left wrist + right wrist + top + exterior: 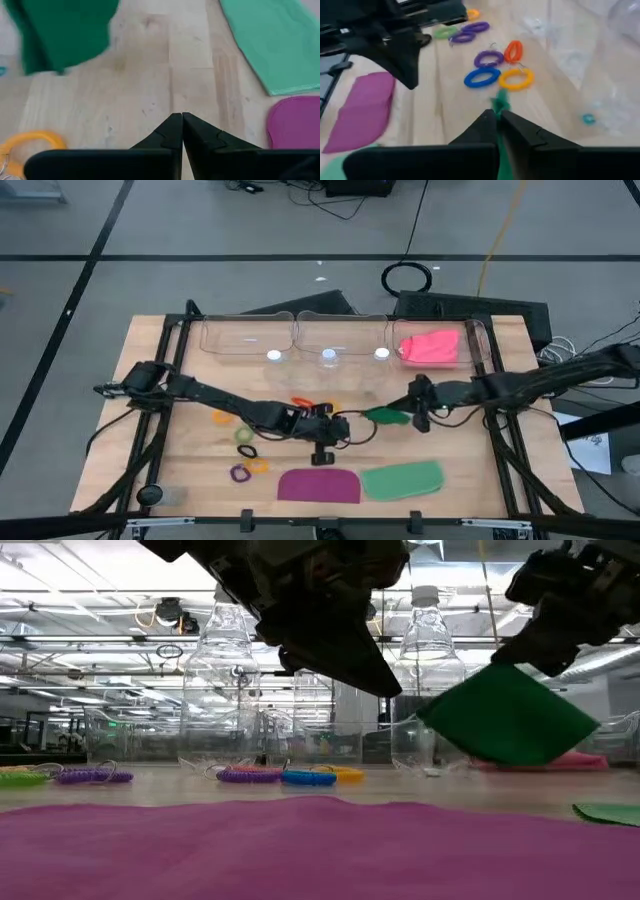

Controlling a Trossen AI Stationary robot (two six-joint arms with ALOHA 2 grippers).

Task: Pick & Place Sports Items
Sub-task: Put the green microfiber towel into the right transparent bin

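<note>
My right gripper (404, 416) hovers over the middle of the table, shut on the dark green piece (385, 416), which also shows in the low view (510, 715). My left gripper (335, 430) is shut with nothing in it, just left of that piece and above bare wood; its fingers (182, 120) meet. The purple piece (318, 485) and the light green piece (402, 480) lie flat near the front edge. The pink rectangle (432, 346) lies in the right clear tray. Several rings, among them blue (482, 76), yellow (516, 79) and orange (513, 51), lie on the wood. My right gripper pinches an edge of the dark green piece (499, 102) between its two fingers. The fingers come from the table's right, slanting down. The piece hangs tilted below the fingertips (505, 660), clear of the table.
Three clear trays (250, 337) stand in a row along the far edge, with clear bottles (225, 670) by them. More rings (245, 435) lie at the left of the table. Bare wood shows between the two grippers and the front pieces.
</note>
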